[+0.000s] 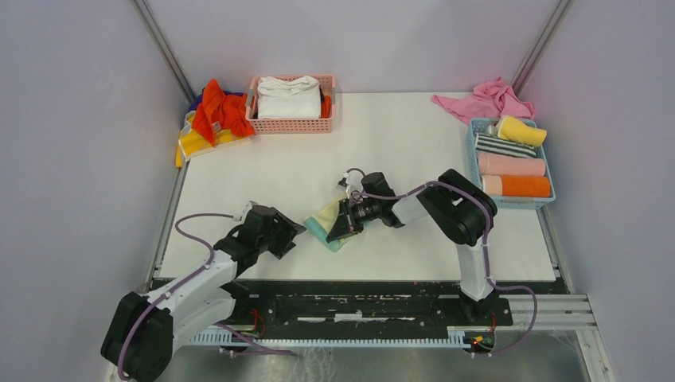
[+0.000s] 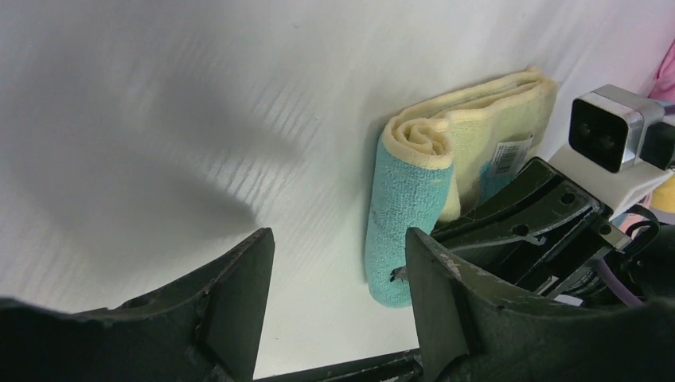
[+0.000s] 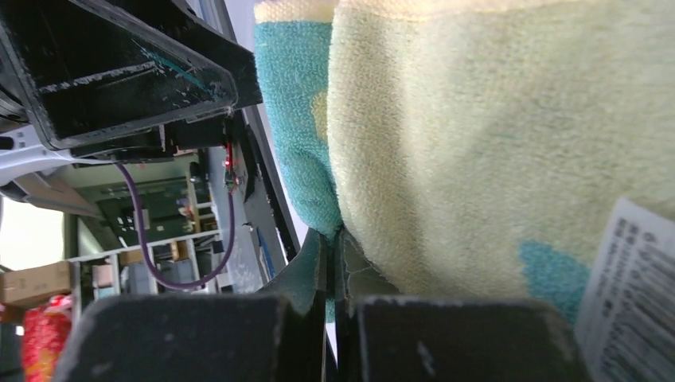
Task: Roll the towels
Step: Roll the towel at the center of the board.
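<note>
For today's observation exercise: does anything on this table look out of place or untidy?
Yes: a pink cloth lies crumpled on the table beyond the blue basket, while the towels inside it are neatly rolled.

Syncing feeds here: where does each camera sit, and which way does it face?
Top external: overhead behind the robot, looking down on the white table; left arm and right arm show.
Left wrist: low, facing the half-rolled pale yellow and teal terry towel; open left gripper frames it.
Right wrist: against that towel; right gripper pinches it.
Shared: the towel.
</note>
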Robot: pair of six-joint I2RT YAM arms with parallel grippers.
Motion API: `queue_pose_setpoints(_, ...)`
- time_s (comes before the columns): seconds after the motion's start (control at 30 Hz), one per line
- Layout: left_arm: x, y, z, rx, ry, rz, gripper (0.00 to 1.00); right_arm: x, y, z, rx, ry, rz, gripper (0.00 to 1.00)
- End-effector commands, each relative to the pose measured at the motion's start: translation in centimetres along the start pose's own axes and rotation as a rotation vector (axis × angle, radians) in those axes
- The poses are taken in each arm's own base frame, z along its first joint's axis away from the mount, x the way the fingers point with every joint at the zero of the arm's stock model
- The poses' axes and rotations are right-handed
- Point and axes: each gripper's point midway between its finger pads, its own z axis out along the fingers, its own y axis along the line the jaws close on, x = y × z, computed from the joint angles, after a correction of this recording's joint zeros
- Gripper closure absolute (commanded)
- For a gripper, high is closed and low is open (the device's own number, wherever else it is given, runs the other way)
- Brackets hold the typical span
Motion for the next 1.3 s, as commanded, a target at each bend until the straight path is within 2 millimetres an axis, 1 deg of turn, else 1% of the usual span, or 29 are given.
queue_pose_setpoints(0.0, 0.1, -2.4, 0.5, 0.092, 0.022, 0.042, 0.32, 0.0, -1.5, -0.5, -0.007, -0.021, 0.078, 0.99)
queue_pose_setpoints(0.13, 0.2, -3.2, 1.3, 0.106, 0.037, 0.059, 0.32, 0.2, -2.8, -0.8, 0.012, -0.017, 0.125, 0.99)
queue_pose_setpoints(0.33, 0.2, -4.9, 2.6, 0.145, 0.049, 0.066, 0.35, 0.7, -3.8, -0.7, 0.027, -0.006, 0.156, 0.99)
queue_pose_setpoints(0.43, 0.5, -4.5, 3.7, 0.106, 0.069, 0.083, 0.39, 0.8, -4.1, -0.7, 0.035, -0.005, 0.159, 0.99)
queue_pose_setpoints(0.53, 1.2, -3.8, 4.9, 0.078, 0.107, 0.091, 0.46, 0.7, -4.1, -0.8, 0.054, -0.007, 0.143, 0.99)
queue_pose_setpoints(0.63, 2.3, -2.2, 6.1, 0.016, 0.155, 0.083, 0.51, 0.5, -4.0, -1.2, 0.083, -0.009, 0.115, 0.94)
queue_pose_setpoints(0.73, 3.1, -0.7, 6.7, -0.036, 0.178, 0.063, 0.56, 0.4, -3.8, -1.8, 0.134, -0.008, 0.082, 0.88)
queue_pose_setpoints(0.87, 3.3, 1.4, 6.7, -0.109, 0.165, 0.015, 0.59, -0.1, -3.1, -3.2, 0.229, -0.012, 0.002, 0.78)
queue_pose_setpoints(0.93, 3.2, 2.2, 6.6, -0.141, 0.153, -0.003, 0.60, -0.4, -2.5, -4.1, 0.293, -0.012, -0.050, 0.72)
queue_pose_setpoints(1.0, 3.1, 2.8, 6.5, -0.168, 0.140, -0.012, 0.60, -1.3, -1.8, -5.4, 0.396, -0.035, -0.131, 0.66)
queue_pose_setpoints(1.07, 2.9, 3.1, 6.5, -0.186, 0.131, -0.018, 0.60, -1.8, -0.9, -6.8, 0.508, -0.047, -0.245, 0.62)
queue_pose_setpoints(1.17, 3.0, 3.0, 6.5, -0.189, 0.132, -0.028, 0.60, -2.6, 0.9, -8.5, 0.697, -0.079, -0.427, 0.54)
queue_pose_setpoints(1.27, 3.1, 2.8, 6.6, -0.190, 0.138, -0.037, 0.60, -3.2, 3.3, -9.0, 0.824, -0.128, -0.614, 0.50)
